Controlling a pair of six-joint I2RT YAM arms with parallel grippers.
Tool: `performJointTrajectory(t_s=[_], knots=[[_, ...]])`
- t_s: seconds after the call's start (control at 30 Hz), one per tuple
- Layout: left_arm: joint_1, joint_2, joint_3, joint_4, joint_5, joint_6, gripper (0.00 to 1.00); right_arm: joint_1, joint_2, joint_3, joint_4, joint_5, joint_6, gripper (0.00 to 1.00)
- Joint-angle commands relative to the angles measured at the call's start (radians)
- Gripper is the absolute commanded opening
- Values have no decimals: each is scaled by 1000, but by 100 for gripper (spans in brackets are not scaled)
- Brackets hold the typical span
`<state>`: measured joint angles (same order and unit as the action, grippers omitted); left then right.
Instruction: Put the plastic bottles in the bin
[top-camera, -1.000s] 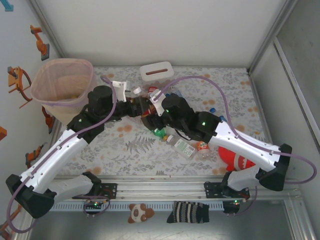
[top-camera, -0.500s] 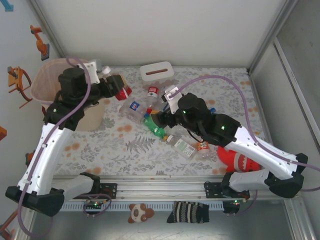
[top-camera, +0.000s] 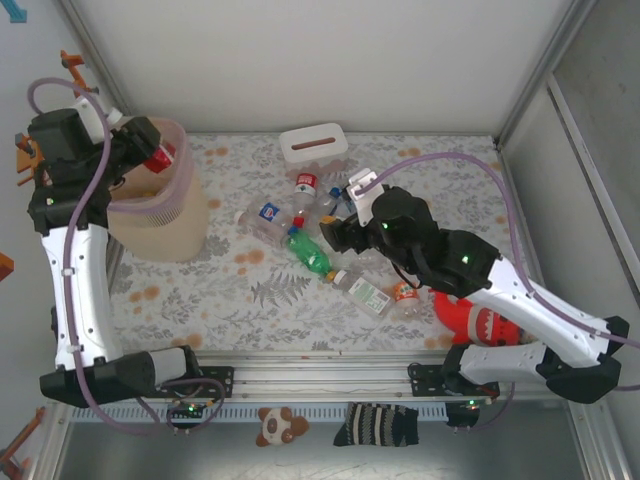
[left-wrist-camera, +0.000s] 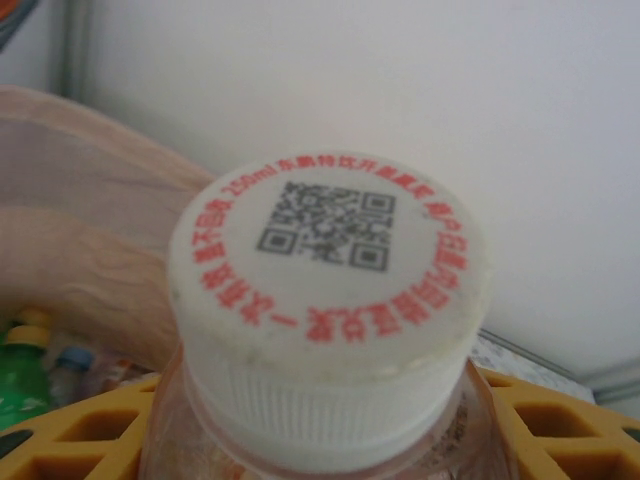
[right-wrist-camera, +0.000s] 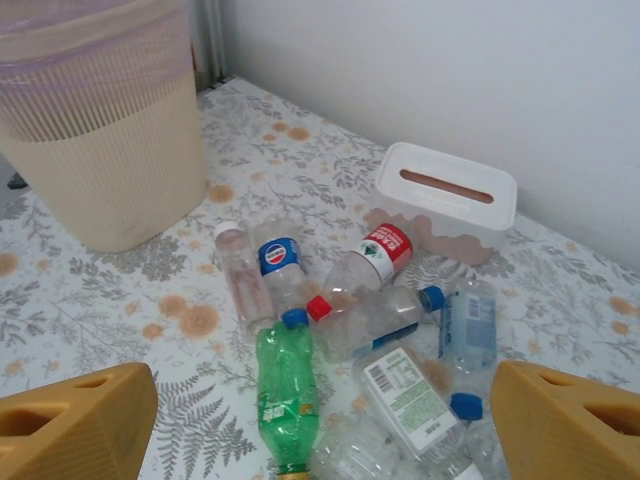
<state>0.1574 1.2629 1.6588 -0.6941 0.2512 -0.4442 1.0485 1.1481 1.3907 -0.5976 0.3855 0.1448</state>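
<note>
Plastic bottles (right-wrist-camera: 350, 330) are heaped right of the bin (top-camera: 165, 225), apart from it. One white-capped bottle (left-wrist-camera: 330, 290) with a red label is held above the bin's mouth, clamped by the left gripper (top-camera: 148, 160). The right gripper (right-wrist-camera: 320, 390) is spread wide, empty, over the heap.

The bin (right-wrist-camera: 100, 160), at ten o'clock, is translucent beige plastic, ribbed and matt. The bottles (right-wrist-camera: 370, 320) are glossy plastic, clear or green. The held bottle (top-camera: 160, 158) has a white matt cap (left-wrist-camera: 330, 300) with a ridged side. The fingers (right-wrist-camera: 70, 420) are matt yellow plastic. The box (right-wrist-camera: 450, 195) is smooth white plastic. The shark (top-camera: 470, 322), at four o'clock, is red plush.
</note>
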Motion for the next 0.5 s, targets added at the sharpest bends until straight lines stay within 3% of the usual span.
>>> performJointTrajectory(t_s=[0.0,0.27,0.47], knots=[[91,33,0,-29,47,-36,48,-15,-35,3,-28,64,-14,86],[199,112,-56,-38,16,-138,48,-66,-80,-24,-55,76,-18,86],[204,203,-46,-149,-73,-255,50,-98,-92,-33,-57,69,-23,86]])
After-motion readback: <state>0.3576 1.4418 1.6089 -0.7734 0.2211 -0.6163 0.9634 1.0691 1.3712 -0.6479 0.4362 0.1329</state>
